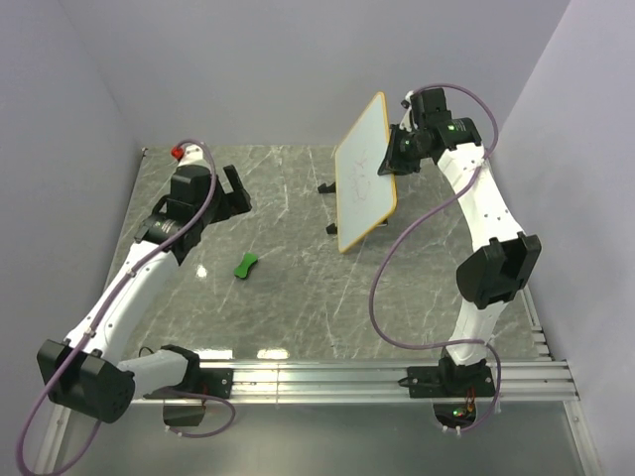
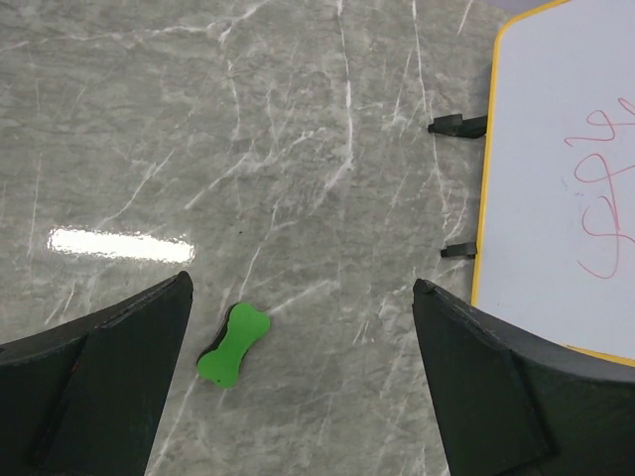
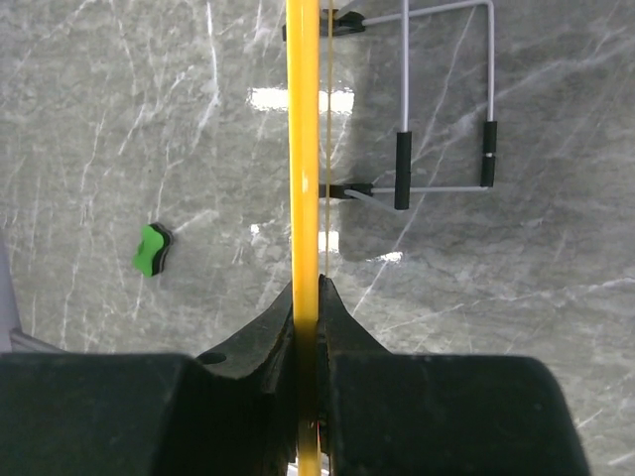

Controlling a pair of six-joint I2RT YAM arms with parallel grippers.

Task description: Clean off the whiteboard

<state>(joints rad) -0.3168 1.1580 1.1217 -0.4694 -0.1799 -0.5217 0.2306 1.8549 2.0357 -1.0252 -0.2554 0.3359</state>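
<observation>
Left arm [image 1: 129,288] stretches high and forward, left gripper [image 1: 236,190] spread wide and empty — right arm [image 1: 486,213] rears up, elbow bent, right gripper [image 1: 390,159] clamped on the whiteboard [image 1: 365,169] rim.

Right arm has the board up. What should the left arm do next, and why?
Probably lower the left gripper onto the green eraser and close: its fingers are open and empty, the eraser lies loose on the table below, and the whiteboard, clamped by the right gripper, shows red scribbles.
</observation>
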